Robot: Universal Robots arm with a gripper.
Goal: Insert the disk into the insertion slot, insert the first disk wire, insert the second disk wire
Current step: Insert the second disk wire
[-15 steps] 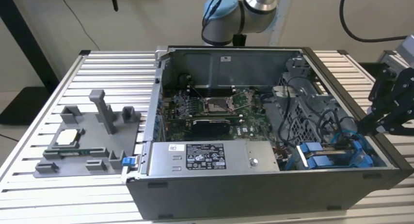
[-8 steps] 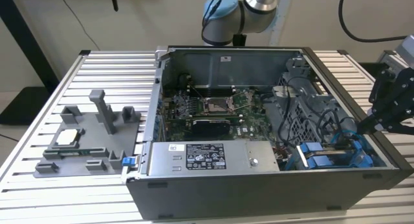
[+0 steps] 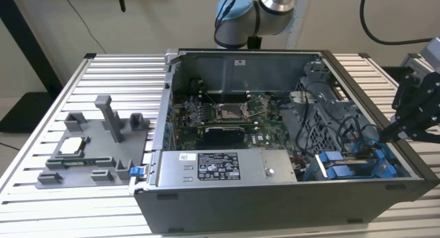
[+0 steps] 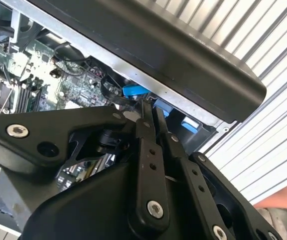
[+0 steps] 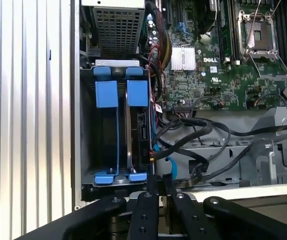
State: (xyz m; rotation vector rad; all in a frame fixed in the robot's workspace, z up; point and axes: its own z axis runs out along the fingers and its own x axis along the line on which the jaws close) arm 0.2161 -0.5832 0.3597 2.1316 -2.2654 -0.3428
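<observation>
1. Two jaws of my gripper (image 5: 160, 176) stand drawn almost together at the case's edge; whether they pinch anything I cannot tell.
2. Just beyond them, the disk (image 5: 139, 127) sits on edge in its blue carrier inside the insertion slot (image 5: 114, 63).
3. Black cables (image 5: 198, 135) loop beside the bay, with the motherboard (image 5: 218, 75) farther in.
</observation>
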